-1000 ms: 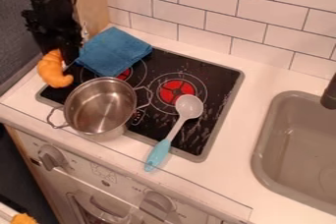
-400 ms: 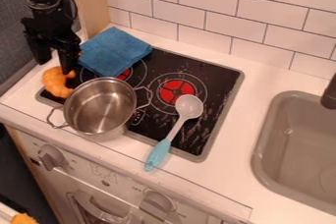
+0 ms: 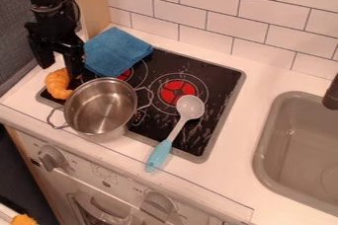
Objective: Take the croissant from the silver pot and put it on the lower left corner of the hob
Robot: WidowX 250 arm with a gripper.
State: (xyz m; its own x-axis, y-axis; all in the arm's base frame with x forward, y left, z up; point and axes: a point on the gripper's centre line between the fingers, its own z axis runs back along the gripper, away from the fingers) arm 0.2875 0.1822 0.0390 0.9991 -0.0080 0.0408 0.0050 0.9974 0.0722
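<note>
The croissant [image 3: 58, 84] is out, just left of the pot [image 3: 98, 128] and a bit behind it. The gripper's [image 3: 61, 70] jaws are apart. Putting down looks about done; next, lift straight up without bumping the pot.

A white countertop [image 3: 228, 179] runs beneath the claw [image 3: 60, 71], with a black hob [image 3: 214, 78] set into it. Right under the claw lies the croissant [image 3: 58, 86], at the hob's left edge; just right of the claw, a blue cloth [image 3: 115, 51]; nearer the camera, the silver pot [image 3: 101, 108]. Farther right come a spoon [image 3: 190, 107], its handle crossing the hob's front edge, and the inset sink [image 3: 297, 145], well apart from the claw
</note>
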